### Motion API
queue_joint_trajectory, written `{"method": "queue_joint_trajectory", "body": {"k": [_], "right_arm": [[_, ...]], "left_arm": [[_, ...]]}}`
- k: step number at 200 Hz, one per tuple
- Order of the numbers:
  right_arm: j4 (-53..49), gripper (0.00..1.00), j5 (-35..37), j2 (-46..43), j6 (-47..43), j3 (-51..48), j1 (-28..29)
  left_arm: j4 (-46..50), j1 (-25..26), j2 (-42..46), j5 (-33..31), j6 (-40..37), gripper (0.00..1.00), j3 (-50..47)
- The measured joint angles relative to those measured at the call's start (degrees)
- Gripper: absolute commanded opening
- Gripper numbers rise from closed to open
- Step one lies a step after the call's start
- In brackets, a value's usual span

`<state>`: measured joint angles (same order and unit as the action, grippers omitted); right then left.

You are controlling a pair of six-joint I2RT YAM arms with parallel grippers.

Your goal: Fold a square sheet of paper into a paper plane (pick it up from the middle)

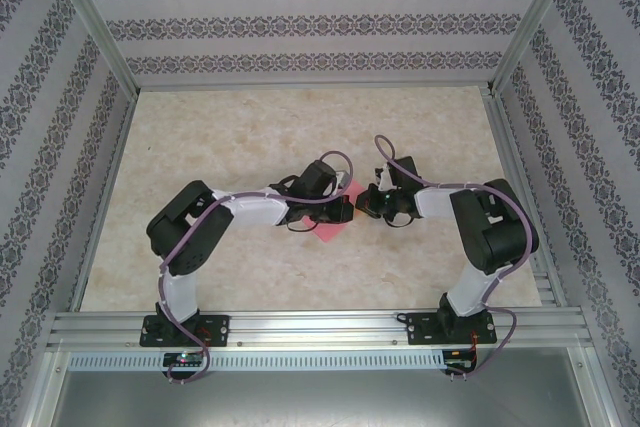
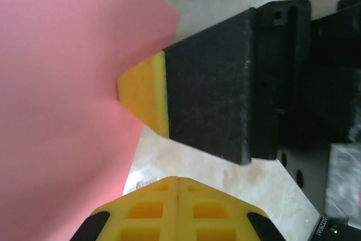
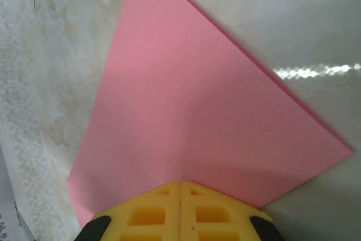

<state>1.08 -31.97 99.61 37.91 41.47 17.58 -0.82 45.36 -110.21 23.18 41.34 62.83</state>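
The pink-red sheet of paper lies flat on the table between the two arms, partly under them. In the right wrist view the paper is an angled shape with a layered right edge. My right gripper is shut, its yellow tip resting on the paper's near edge with nothing between the pads. In the left wrist view that right gripper presses on the paper. My left gripper is shut and empty over bare table just beside the paper's edge. From above, the left gripper and right gripper almost meet.
The beige marbled tabletop is open behind and to both sides of the arms. Patterned walls with aluminium posts enclose it on three sides. An aluminium rail runs along the near edge at the arm bases.
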Motion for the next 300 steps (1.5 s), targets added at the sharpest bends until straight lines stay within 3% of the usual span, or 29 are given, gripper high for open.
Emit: {"method": "queue_joint_trajectory", "body": {"k": [34, 89, 137, 300], "right_arm": [[-0.9, 0.00, -0.1, 0.5, -0.6, 0.8, 0.0], [-2.5, 0.00, -0.6, 1.2, -1.1, 2.1, -0.1], [-5.2, 0.00, -0.9, 2.1, -2.1, 3.9, -0.1], [-10.0, 0.00, -1.6, 3.9, -4.5, 7.5, 0.0]], "left_arm": [[-0.5, -0.4, -4.1, 0.7, -0.8, 0.01, -0.1], [-4.0, -0.7, -3.7, 0.8, -2.4, 0.00, -2.4], [-8.0, -0.7, -0.2, 1.8, -4.1, 0.00, -8.7], [-5.2, -0.2, 9.3, 0.9, -6.6, 0.03, -19.3]]}}
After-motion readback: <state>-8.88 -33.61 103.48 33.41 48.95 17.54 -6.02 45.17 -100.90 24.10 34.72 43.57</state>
